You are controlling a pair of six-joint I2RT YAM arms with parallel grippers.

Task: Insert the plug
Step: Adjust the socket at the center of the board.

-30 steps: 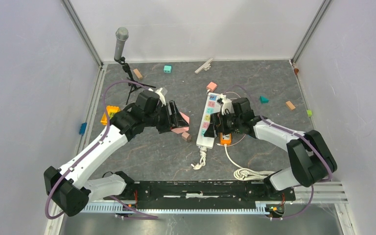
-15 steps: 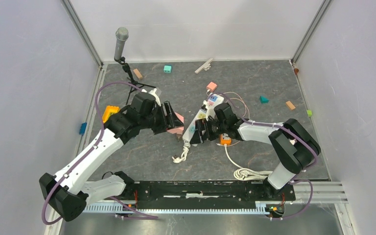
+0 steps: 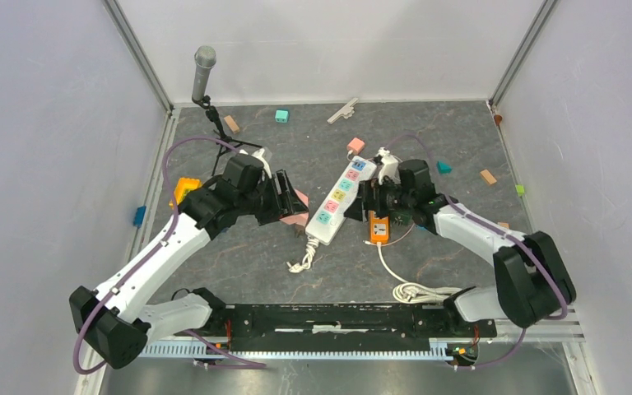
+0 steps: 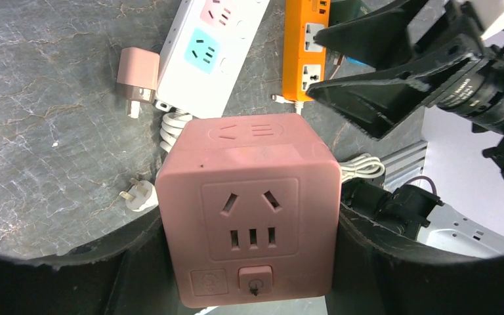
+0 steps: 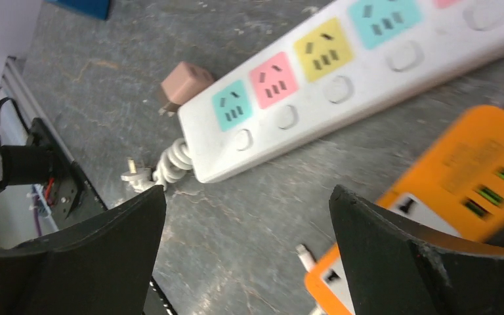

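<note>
step: likely lining up the held cube to plug into the white strip.
plug: lies just off the cord end of the white strip [image 3: 333, 202], by the charger [image 4: 136, 79].
left gripper [image 4: 249, 262]: clamped on the cube [image 4: 249, 210], left of the white strip.
right gripper [image 5: 249, 249]: jaws apart, empty, over the white strip's right edge.
next: left gripper brings the cube to the white strip.
count: two strips, white and orange [image 3: 378, 226]; one cube, plug, charger.

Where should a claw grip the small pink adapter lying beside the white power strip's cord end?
Grip the small pink adapter by its boxy body, from straight above. It lies flat with prongs pointing sideways, so pinch its two side faces and leave the prongs clear. The white power strip sits close beside it, so room there looks tight.
</note>
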